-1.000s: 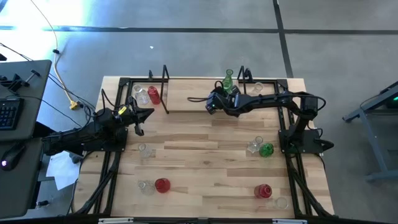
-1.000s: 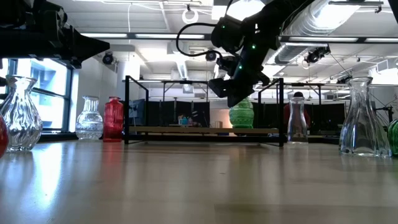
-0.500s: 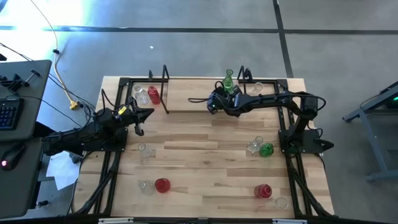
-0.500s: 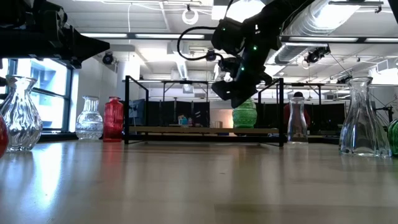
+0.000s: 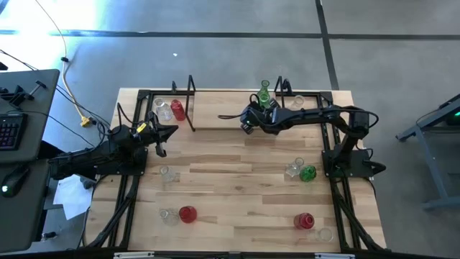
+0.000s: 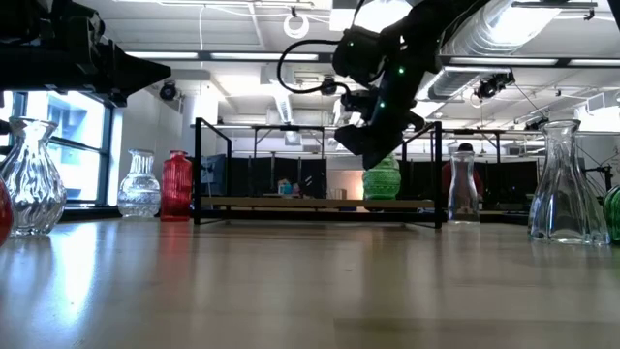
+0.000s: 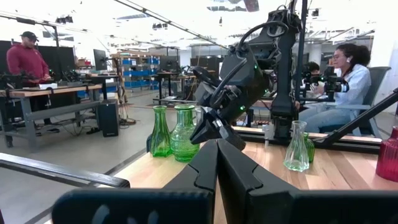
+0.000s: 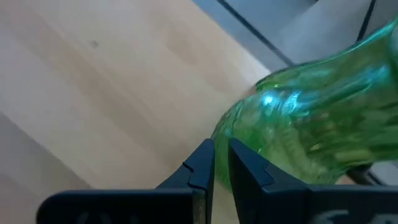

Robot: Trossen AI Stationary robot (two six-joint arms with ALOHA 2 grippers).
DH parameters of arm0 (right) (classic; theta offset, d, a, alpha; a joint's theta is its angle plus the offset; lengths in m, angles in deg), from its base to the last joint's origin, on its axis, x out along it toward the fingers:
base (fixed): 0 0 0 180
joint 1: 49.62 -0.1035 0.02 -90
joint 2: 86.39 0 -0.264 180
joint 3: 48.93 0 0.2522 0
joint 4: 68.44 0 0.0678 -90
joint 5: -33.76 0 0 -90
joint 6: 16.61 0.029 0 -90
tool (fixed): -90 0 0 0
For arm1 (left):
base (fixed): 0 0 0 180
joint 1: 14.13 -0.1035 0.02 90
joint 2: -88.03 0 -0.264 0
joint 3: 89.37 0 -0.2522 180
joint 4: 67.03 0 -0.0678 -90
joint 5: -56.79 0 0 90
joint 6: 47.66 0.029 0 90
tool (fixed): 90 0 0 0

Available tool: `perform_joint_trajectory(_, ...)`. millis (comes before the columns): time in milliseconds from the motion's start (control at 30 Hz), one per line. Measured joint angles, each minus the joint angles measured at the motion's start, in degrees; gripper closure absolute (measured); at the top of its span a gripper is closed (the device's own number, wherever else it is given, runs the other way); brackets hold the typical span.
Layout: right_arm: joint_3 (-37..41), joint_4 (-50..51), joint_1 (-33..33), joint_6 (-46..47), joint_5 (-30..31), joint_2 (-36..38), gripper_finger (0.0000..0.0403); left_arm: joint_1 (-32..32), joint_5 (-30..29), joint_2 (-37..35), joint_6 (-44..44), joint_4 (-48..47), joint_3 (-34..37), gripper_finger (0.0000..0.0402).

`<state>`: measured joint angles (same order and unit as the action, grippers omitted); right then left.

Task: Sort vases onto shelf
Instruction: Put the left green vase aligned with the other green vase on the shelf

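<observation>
Step in hand looks like the end of a placement: right gripper (image 5: 246, 121) hangs over the shelf (image 5: 223, 115), fingers pressed together on nothing, just beside a green vase (image 6: 382, 179) that stands upright on the board's right part. Next move, judging by the layout, calls for lifting clear without clipping that vase, then reaching for a loose one such as the green vase on the table (image 5: 307, 173). Left gripper (image 5: 159, 140) waits at the table's left edge, fingers closed, empty. Left wrist view shows two green vases side by side behind the right gripper; high view shows them one behind the other. Low view shows the red vase (image 6: 176, 186) and clear vase (image 6: 139, 184) at the shelf's left end.
</observation>
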<state>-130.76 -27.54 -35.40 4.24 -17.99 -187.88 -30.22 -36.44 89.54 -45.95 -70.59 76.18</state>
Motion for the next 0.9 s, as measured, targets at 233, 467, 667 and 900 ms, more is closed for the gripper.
perform_joint_trajectory(233, 0.0, 3.2, 1.0, 2.2, -0.3, 0.0, 0.0373, 0.0, 0.0, 0.0, 0.0, 0.0, 0.0, 0.0399)
perform_joint_trajectory(467, 0.0, 3.1, 1.6, 1.9, 1.1, 0.0, 0.0373, 0.0, 0.0, 0.0, 0.0, 0.0, 0.0, 0.0399)
perform_joint_trajectory(667, 0.0, 2.3, 1.5, 1.1, 1.7, 0.0, 0.0373, 0.0, 0.0, 0.0, 0.0, 0.0, 0.0, 0.0399)
perform_joint_trajectory(900, -4.5, 7.8, -0.1, -0.3, -0.9, 0.0, 0.0373, 0.0, 0.0, 0.0, 0.0, 0.0, 0.0, 0.0399)
